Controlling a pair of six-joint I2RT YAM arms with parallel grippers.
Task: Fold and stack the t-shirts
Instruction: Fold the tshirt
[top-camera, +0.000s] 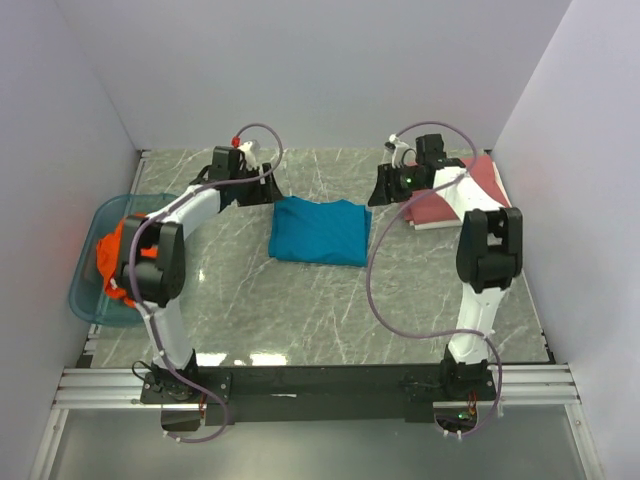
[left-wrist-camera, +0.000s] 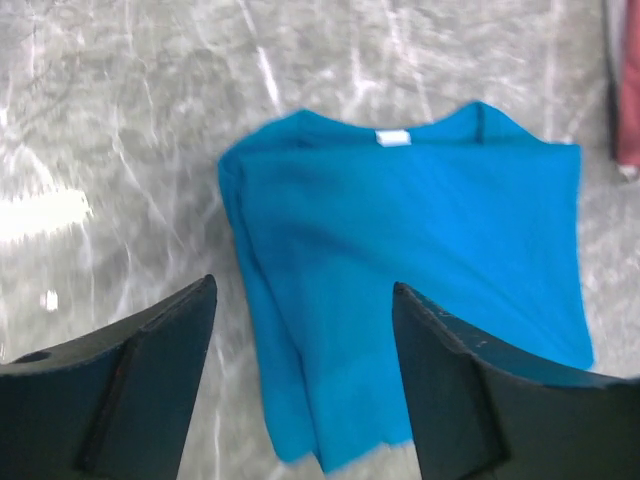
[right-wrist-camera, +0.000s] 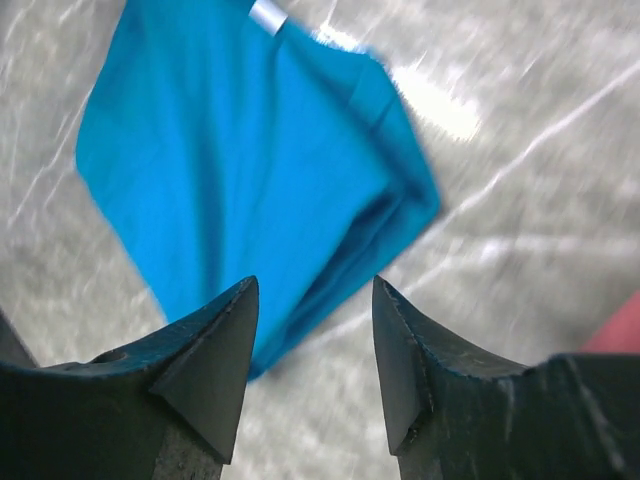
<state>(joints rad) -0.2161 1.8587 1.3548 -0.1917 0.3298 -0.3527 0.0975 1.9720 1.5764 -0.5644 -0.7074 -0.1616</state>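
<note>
A: Where's the teal t-shirt (top-camera: 320, 230)?
B: Folded, mid bench (top-camera: 300, 320), btwn the two arms
A: Fingers?
B: Left fingers (left-wrist-camera: 160, 360) spread apart, empty, above its edge. Right fingers (right-wrist-camera: 205, 360) also parted, nothing held, over a corner
A: Others?
B: Red t-shirt (top-camera: 485, 180) far right, by the right arm. Orange t-shirt (top-camera: 108, 258) in the blue tub (top-camera: 100, 220), left

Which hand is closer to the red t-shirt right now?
Right. The right hand is just beside the red t-shirt, between it and the teal t-shirt; the left hand is beyond the teal t-shirt, on its far side from the red one.
</note>
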